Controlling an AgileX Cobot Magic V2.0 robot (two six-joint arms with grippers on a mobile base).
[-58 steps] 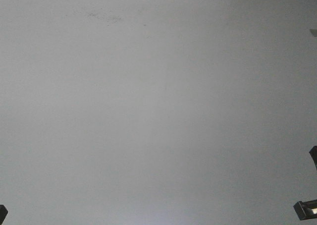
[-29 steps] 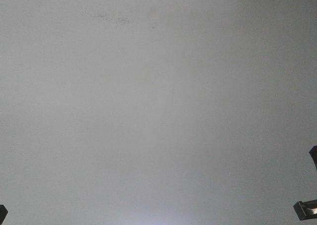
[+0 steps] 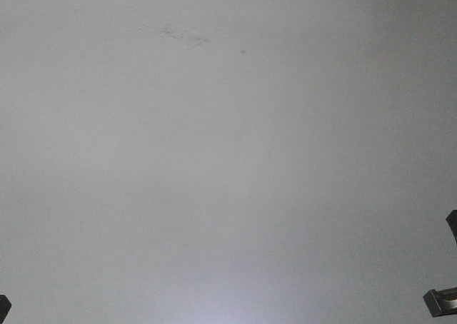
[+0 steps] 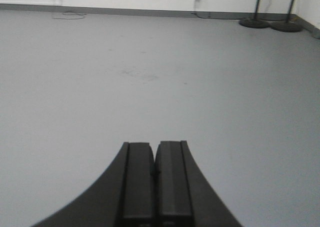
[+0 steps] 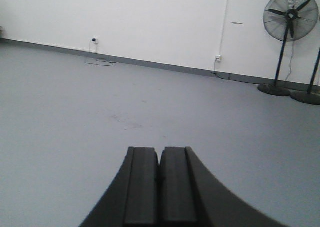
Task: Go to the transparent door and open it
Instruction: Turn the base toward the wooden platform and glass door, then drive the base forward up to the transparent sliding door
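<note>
With the left gripper (image 4: pixel 155 173) and right gripper (image 5: pixel 160 177) both clenched empty above grey floor (image 4: pixel 150 77), the robot seems mid-drive and must next bring the unseen transparent door into view.

Front view: grainy floor (image 3: pixel 228 195); faint marks (image 3: pixel 182 35) up top, too blurred to read. Dark piece (image 3: pixel 443 300) at the right edge and a dark corner (image 3: pixel 3 308) at lower left, both cropped, can't tell what they are.

Left wrist: my left tool (image 4: pixel 156 147) cut by the bottom edge. Two stands (image 4: pixel 255 23) lose their poles at the top edge.

Right wrist: my right tool (image 5: pixel 160 151) cropped below. Stand (image 5: pixel 307 97) beside the fan (image 5: pixel 290 14) cut by the right edge.
</note>
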